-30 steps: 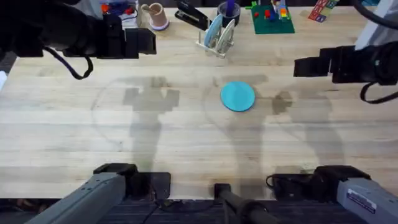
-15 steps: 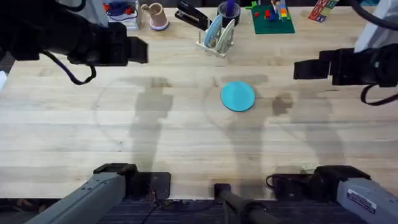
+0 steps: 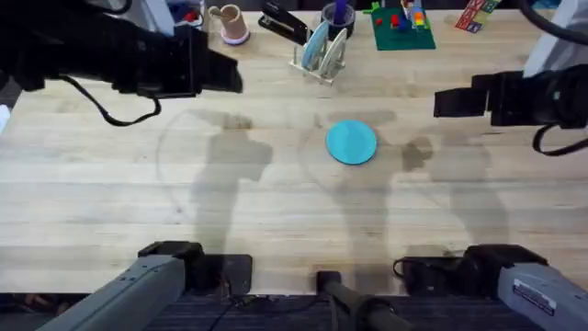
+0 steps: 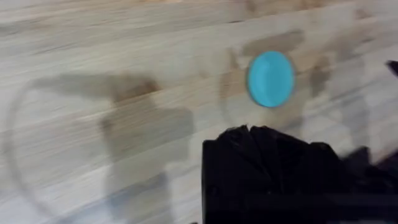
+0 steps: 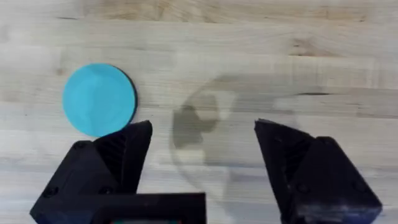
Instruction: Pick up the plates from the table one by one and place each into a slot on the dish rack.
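— What's in front of you?

— A pale plank table (image 3: pixel 276 221), clutter along its far edge: a cup (image 3: pixel 228 22), a stapler (image 3: pixel 283 22), a green block baseplate (image 3: pixel 402 28). The dish rack (image 3: pixel 322 57) stands there too, with two plates upright in its slots, one light blue (image 3: pixel 316 44), one whitish (image 3: pixel 336 46).

— And what's left to pick up?

— One turquoise plate (image 3: pixel 351 142) lying flat near the middle of the table, in front of the rack and well apart from it.

— Where are your grippers?

— My right gripper (image 5: pixel 202 152) hangs above the table to the plate's right, fingers spread wide with nothing between them. My left gripper (image 3: pixel 230 74) is raised on the far left side; it is closed.

— How will the plate handle?

— I judge it light, stiff and thin, probably smooth plastic, so likely slippery. Lying flush on the wood, it offers no edge to get under easily. I'd pinch it across the rim, one finger sliding beneath, and grip firmly enough that it doesn't swivel when I tip it upright.

— The risk?

— Pushing it across the planks instead of catching it.
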